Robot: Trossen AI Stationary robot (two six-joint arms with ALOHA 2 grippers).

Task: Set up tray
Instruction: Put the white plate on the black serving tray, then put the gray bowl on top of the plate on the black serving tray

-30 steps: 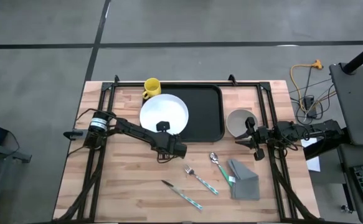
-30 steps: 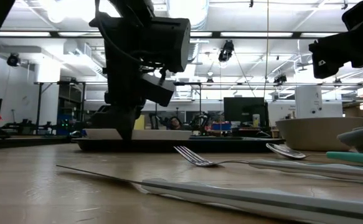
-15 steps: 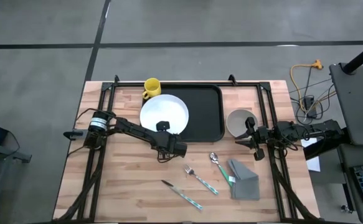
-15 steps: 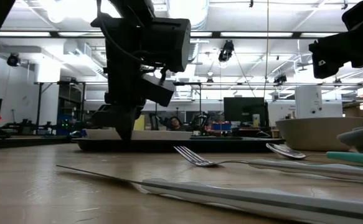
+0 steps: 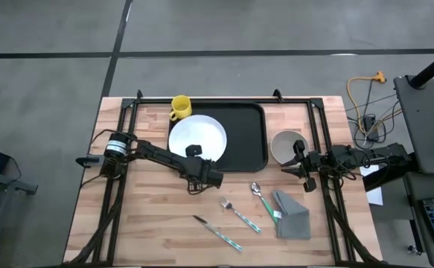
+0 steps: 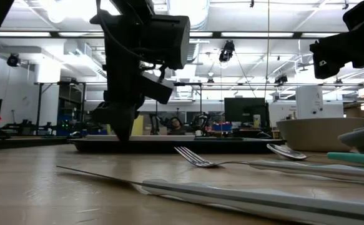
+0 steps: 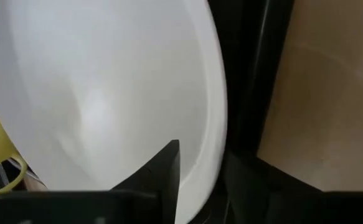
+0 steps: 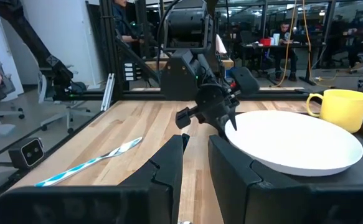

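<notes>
You have the left tool (image 5: pixel 195 154) opening to let go of the near rim of the white plate (image 5: pixel 198 134), one dark finger (image 7: pixel 162 171) lying over the plate's face in the left wrist view, and in the right wrist view the plate (image 8: pixel 293 146) looks flat on the tray. The tray (image 5: pixel 243 134) lies at the far middle of the bench (image 5: pixel 150 216), and the plate sits at its left end, so the job in hand looks like letting go of the plate. Open the fingers and draw away from the plate, leaving it where it is, and watch the yellow mug (image 5: pixel 180 105), which stands just beside the plate's far edge and could be nudged. The right tool (image 5: pixel 304 165) waits at the right side of the bench near the bowl (image 5: pixel 287 145), its fingers (image 8: pixel 169 165) close together with a narrow gap and holding nothing. Counting what is laid out: one tray, one plate, one mug, one bowl, one spoon (image 5: pixel 259 193), one fork (image 5: pixel 239 214), one knife (image 5: pixel 217 233) and one folded grey napkin (image 5: pixel 292 216).
</notes>
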